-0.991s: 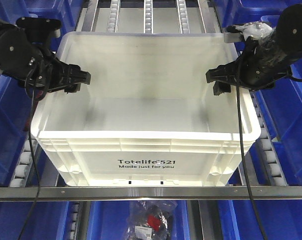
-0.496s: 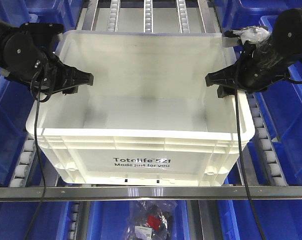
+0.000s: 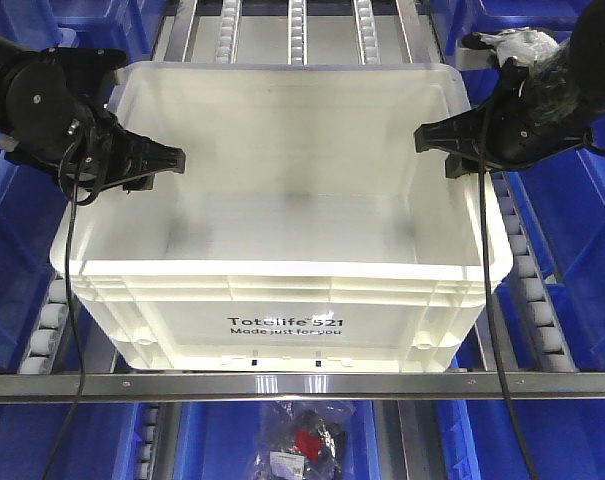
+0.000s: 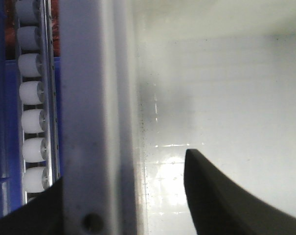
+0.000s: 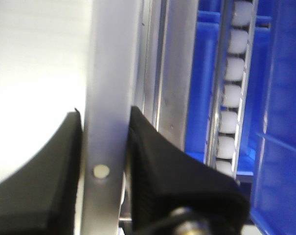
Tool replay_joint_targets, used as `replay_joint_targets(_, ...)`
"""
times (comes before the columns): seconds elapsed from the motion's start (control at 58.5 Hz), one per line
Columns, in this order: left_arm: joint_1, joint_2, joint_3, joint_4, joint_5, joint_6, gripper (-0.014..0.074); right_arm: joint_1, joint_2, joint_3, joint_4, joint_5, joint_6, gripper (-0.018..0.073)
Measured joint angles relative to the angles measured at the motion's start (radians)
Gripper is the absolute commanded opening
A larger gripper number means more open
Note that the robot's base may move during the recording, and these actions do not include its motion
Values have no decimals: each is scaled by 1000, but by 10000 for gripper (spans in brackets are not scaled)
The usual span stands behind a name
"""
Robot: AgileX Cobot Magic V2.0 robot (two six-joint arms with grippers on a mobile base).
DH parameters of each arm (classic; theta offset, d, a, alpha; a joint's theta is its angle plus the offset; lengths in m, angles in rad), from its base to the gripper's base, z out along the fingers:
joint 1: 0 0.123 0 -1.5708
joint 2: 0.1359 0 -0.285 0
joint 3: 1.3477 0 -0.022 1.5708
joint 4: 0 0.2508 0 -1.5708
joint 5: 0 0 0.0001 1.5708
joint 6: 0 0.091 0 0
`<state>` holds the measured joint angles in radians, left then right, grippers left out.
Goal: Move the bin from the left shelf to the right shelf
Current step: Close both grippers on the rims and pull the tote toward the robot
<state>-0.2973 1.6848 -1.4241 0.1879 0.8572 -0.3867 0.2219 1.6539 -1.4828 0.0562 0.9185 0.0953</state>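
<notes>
The white bin [image 3: 282,200], printed "Totelife 521", sits on the roller shelf in the middle of the front view. My left gripper [image 3: 170,158] straddles its left rim [image 4: 89,98]. The outer finger lies against the rim, while the inner finger [image 4: 216,200] stands clear of the wall inside the bin, so this gripper [image 4: 123,169] is open. On the opposite side my right gripper [image 3: 429,138] is at the right rim. Its two black fingers press on the rim [image 5: 111,58] from either side, so that gripper [image 5: 104,111] is shut on it.
Blue plastic bins [image 3: 12,250] [image 3: 582,240] flank the white one on both sides. Roller tracks [image 3: 297,25] run back under it and rollers [image 4: 33,122] [image 5: 231,98] show beside it. A metal rail [image 3: 302,385] crosses the front. Below it lies a dark bundle [image 3: 302,445].
The bin has shifted slightly to the left. My right gripper has moved up along the right rim. The left gripper has barely moved.
</notes>
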Motion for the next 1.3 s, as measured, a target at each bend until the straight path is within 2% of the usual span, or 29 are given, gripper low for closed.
replay_joint_targets(0.291,3,-42,2,-50,66,18,-6,0,5,0,12,13,-5,1)
replay_joint_targets(0.462,6,-101,14,-79,63,19,-6,-2,-2,-1,-12,36,14,4)
replay_joint_targets(0.974,4,-280,23,-129,121,16,-6,4,-161,1,-8,116,52,13)
replay_joint_targets(1.145,0,-289,23,-146,165,15,-6,18,-176,2,-40,178,81,13)
replay_joint_targets(1.299,-22,-289,25,-128,226,15,-6,95,-177,2,-136,220,171,13)
